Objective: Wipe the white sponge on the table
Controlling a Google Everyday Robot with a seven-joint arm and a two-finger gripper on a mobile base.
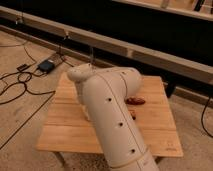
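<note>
The table (65,127) is a light bamboo plank top in the middle of the camera view, with a small dark logo (169,148) at its near right corner. My white arm (112,112) reaches over the table's middle and covers much of it. The gripper is hidden behind the arm. The white sponge does not show; it is hidden or out of view. A reddish-brown oblong object (135,100) lies on the table just right of the arm.
A dark box (46,65) and black cables (17,82) lie on the concrete floor to the left. A long low beam (150,54) runs behind the table. Another cable (205,117) hangs at the right edge.
</note>
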